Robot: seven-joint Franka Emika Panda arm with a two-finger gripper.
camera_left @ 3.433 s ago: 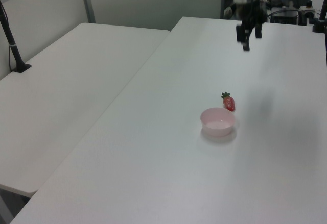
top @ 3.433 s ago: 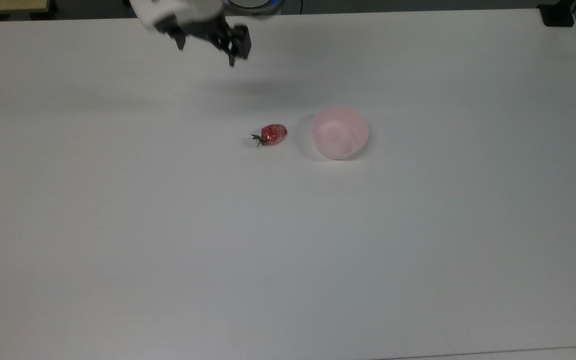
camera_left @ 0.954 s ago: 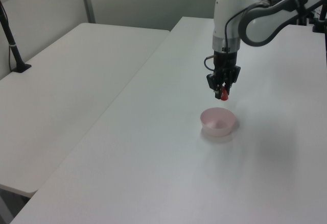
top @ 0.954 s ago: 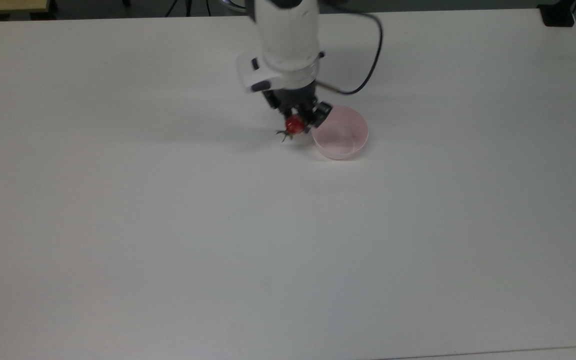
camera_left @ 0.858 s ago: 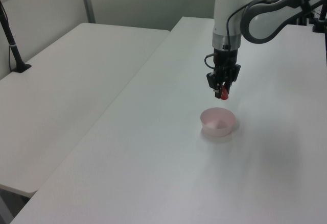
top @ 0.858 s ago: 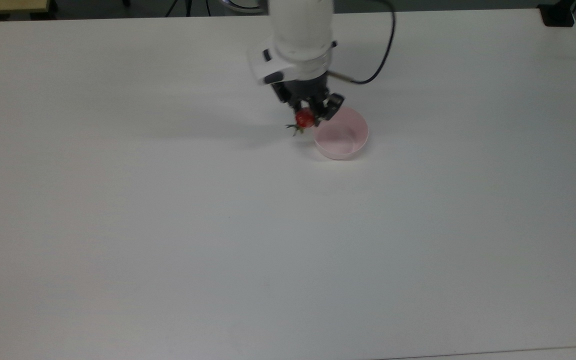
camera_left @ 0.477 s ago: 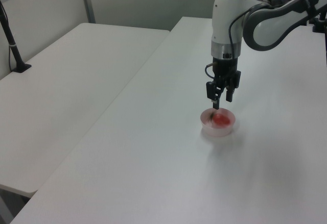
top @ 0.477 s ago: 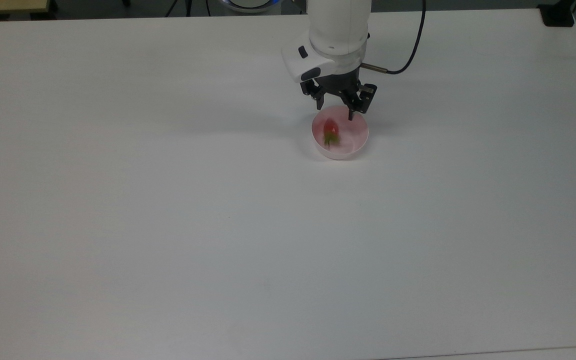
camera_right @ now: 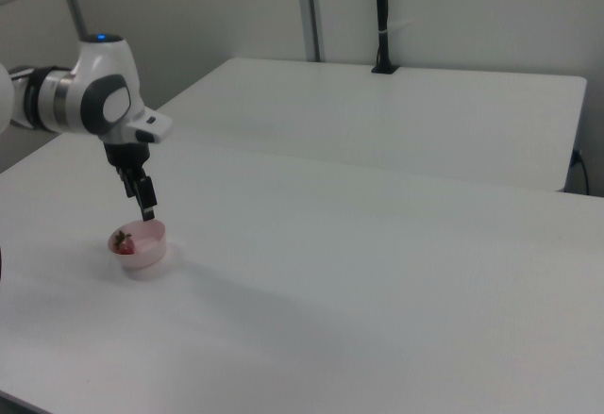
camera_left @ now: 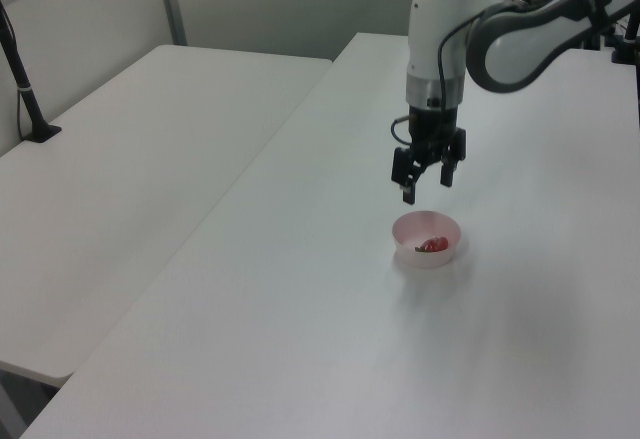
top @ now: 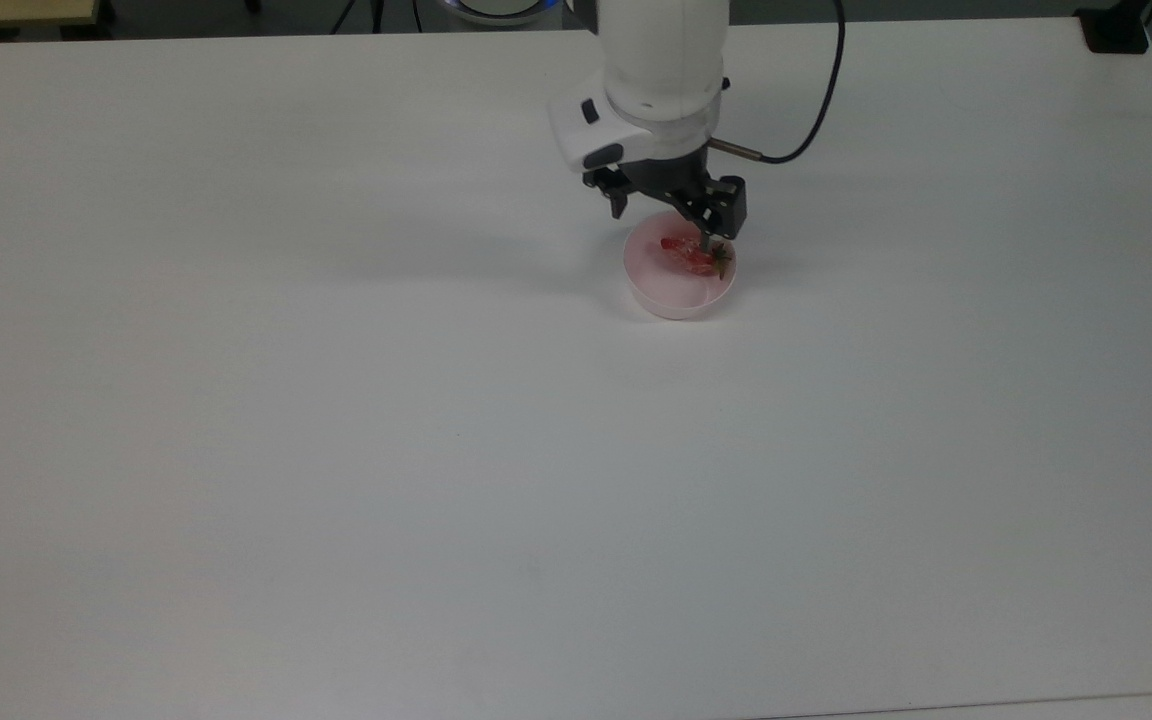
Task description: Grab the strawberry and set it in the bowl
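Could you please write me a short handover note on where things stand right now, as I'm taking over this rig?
Hand: open, holding nothing, hanging just above the bowl.
Strawberry: lying inside the bowl, toward the top view's right side, free of the fingers.
Bowl: upright on the white table.
Done: the pick and the drop; the strawberry is in the bowl.
Left: probably nothing but lifting the arm clear, straight up, so that the fingers do not catch the rim.
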